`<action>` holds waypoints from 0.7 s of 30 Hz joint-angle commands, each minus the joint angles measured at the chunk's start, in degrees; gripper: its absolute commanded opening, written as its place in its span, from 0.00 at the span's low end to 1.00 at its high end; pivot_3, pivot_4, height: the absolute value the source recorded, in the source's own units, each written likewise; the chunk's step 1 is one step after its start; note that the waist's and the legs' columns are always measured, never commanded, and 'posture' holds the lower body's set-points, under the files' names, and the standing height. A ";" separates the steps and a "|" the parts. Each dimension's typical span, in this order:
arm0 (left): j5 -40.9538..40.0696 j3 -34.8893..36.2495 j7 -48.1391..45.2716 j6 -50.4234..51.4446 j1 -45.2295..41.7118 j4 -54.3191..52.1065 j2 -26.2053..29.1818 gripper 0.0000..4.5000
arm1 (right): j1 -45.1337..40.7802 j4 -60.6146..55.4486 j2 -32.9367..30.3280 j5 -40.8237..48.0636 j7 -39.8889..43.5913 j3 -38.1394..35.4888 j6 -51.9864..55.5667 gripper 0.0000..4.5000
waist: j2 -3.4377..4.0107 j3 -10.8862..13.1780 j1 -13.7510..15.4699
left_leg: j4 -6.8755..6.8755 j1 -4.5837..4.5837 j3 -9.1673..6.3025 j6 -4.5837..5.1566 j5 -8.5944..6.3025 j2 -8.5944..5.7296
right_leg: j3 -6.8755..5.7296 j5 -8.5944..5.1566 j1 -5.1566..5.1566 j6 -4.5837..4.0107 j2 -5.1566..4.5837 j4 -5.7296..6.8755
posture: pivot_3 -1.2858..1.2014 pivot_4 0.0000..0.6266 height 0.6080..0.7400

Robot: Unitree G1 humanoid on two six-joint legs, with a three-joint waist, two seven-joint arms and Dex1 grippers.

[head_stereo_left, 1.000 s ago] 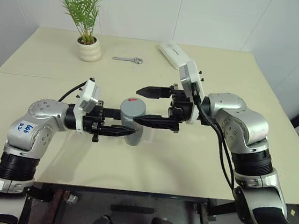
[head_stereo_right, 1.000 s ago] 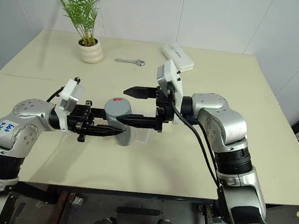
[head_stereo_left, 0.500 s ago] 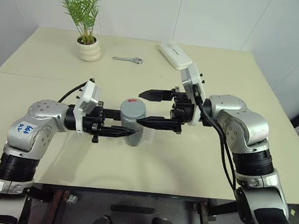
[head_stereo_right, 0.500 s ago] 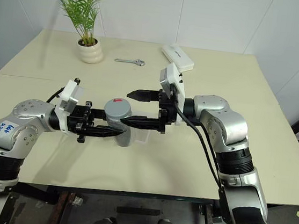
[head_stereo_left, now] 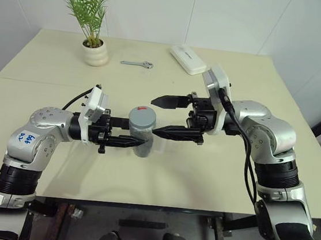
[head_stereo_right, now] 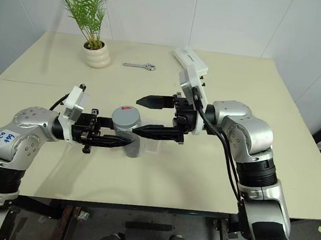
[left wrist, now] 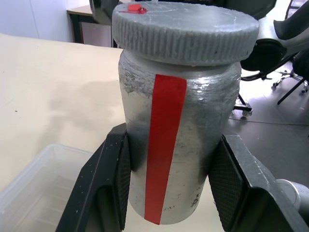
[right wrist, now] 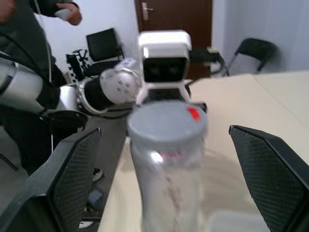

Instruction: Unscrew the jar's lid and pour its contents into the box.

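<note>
The small silvery cylindrical jar with a red label strip [head_stereo_left: 142,136] stands upright above the middle of the pale beige tabletop [head_stereo_left: 200,176], clamped low on its body by the two black fingers of the left hand [head_stereo_left: 136,143], which reaches in level from the left. The left wrist view shows those finger pads [left wrist: 116,186] pressed against both sides of the jar, below the strip's midpoint. The round flat grey screw lid with a small red mark [head_stereo_left: 142,117] sits on the jar's top.

The right hand [head_stereo_left: 162,116] comes in level from the right, its fingers spread wide apart, one on the far side and one on the near side, their tips just to the right of the lid and not touching it.

A shallow clear plastic box [left wrist: 34,188] lies on the tabletop just beside the jar, on its right. The contents cannot be made out through the jar's wall.

Far back on the tabletop stand a white plant pot with a green palm [head_stereo_left: 95,52], a small metal wrench [head_stereo_left: 136,64] and a long white oblong case [head_stereo_left: 188,59].
</note>
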 commanded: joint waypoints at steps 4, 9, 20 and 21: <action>-0.56 0.57 -0.75 -0.50 -0.33 -1.57 0.86 0.41 | -2.75 -0.66 4.04 -0.94 -2.61 0.84 -1.49 0.99 | 0.00 0.00 -0.10 | 0.00 0.00 0.00 0.00 0.00 0.00 | 0.00 0.00 -0.01 0.00 0.00 0.02 | 0.52 0.24 1.00; -1.02 0.64 -0.68 -0.12 -0.69 -1.60 0.49 0.41 | -3.36 0.91 5.89 -3.25 -3.22 2.01 -3.13 0.99 | 0.00 0.00 0.02 | 0.00 0.00 0.00 0.00 0.00 0.00 | 0.00 0.00 -0.01 0.00 0.00 0.02 | 0.52 0.24 1.00; -0.93 0.28 -0.84 -0.36 -0.91 -1.25 0.21 0.41 | -4.75 4.77 8.45 -5.72 -3.96 1.85 -5.75 0.99 | 0.00 0.00 -0.12 | 0.01 0.00 0.00 0.00 0.00 0.00 | 0.00 0.00 -0.02 0.00 0.01 0.06 | 0.52 0.24 1.00; -0.94 0.29 -0.79 -0.32 -0.90 -1.26 0.22 0.41 | -4.67 4.90 8.15 -5.82 -3.79 1.72 -5.77 0.99 | 0.00 0.00 -0.12 | 0.00 -0.01 0.00 0.00 0.00 0.00 | 0.00 0.00 -0.02 0.00 0.00 0.05 | 0.52 0.24 1.00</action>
